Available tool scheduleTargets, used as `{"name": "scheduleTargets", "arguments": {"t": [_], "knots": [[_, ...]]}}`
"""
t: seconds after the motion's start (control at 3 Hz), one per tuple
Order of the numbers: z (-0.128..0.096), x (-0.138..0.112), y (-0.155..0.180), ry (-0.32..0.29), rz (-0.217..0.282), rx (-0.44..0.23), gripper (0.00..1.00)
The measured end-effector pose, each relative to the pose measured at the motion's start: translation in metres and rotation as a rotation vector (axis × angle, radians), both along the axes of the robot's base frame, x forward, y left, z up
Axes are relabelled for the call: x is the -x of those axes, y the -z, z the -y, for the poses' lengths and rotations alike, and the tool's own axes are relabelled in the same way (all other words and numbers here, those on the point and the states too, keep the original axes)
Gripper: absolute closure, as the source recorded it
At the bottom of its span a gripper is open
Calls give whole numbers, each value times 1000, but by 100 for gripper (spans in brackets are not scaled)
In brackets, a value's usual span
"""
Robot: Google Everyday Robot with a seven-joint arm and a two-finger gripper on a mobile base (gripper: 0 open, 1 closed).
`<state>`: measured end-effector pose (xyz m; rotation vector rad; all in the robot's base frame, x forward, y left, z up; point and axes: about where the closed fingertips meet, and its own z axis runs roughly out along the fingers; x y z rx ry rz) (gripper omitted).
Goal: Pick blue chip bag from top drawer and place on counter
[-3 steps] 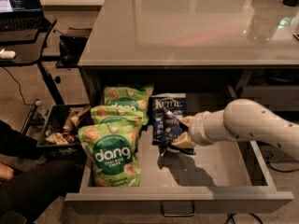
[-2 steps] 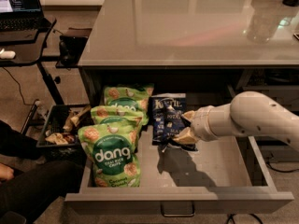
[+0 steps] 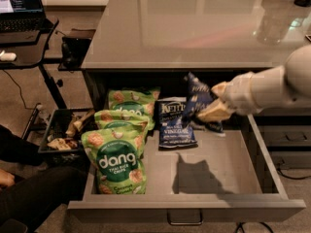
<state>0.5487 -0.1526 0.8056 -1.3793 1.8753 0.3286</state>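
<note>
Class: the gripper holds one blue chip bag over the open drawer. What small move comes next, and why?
Probably draw the gripper back toward the top drawer front before rising. It holds the blue chip bag off the drawer floor, but the bag's top sits under the counter edge, so a straight lift may snag.

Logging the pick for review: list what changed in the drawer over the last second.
The gripper, shut on the blue chip bag, rose, lifting the bag clear of the floor of the top drawer. The second Kettle bag, the green dang bags and the open drawer stayed put.
</note>
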Motion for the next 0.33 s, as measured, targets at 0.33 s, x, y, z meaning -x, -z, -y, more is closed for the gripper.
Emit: {"name": "scheduleTargets", "arguments": {"t": [0.33], "knots": [[9, -9, -35, 11, -1, -28, 100]]}}
